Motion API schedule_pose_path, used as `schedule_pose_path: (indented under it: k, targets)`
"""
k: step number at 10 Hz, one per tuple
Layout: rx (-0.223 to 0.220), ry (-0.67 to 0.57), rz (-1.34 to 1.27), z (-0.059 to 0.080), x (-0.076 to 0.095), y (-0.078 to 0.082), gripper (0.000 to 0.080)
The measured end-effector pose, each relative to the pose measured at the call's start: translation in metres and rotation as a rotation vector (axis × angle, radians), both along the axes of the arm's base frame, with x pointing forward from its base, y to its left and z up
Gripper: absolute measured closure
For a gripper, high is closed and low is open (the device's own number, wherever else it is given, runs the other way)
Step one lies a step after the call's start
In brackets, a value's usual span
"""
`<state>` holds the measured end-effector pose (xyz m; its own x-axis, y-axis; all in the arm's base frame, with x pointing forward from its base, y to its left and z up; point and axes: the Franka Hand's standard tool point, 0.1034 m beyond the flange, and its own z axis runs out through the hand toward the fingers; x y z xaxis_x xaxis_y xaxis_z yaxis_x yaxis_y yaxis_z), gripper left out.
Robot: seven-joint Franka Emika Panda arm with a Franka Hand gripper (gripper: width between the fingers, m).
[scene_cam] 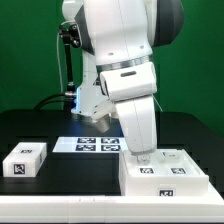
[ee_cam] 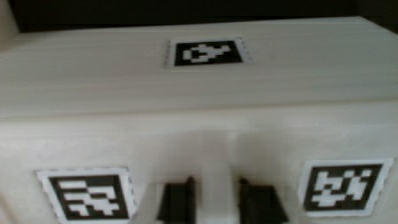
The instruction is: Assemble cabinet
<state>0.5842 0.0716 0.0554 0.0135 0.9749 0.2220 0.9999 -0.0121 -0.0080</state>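
The cabinet (scene_cam: 168, 178) is a large white tagged box at the front of the exterior view's right, on the black table. My gripper (scene_cam: 140, 154) comes straight down onto its far left corner. In the wrist view the cabinet (ee_cam: 196, 110) fills the picture, with two tags on its upper face and one on the side face beyond. My gripper (ee_cam: 219, 203) has its two dark fingers (ee_cam: 178, 202) close together with a narrow white part of the cabinet between them, so it looks shut on it. A small white tagged block (scene_cam: 24, 160) lies apart at the exterior view's left.
The marker board (scene_cam: 88, 144) lies flat on the table behind the cabinet, partly hidden by the arm. A black post with cables (scene_cam: 68, 70) stands at the back left. A green wall closes the back.
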Motion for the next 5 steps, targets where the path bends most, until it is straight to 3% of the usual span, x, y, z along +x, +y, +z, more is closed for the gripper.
schedule_pose_path:
  k: [1,2,3,4,5]
  targets:
    - [-0.001,-0.004,-0.005,0.002,0.001,0.0,0.0547]
    - [-0.014,-0.015,-0.014,0.013,-0.001,-0.003,0.0547]
    - [-0.031,-0.02,-0.021,0.022,-0.008,-0.004,0.0346]
    - [-0.043,-0.024,-0.029,0.026,-0.018,-0.004,0.0222]
    - [-0.049,-0.022,-0.041,0.026,-0.026,-0.003,0.0222]
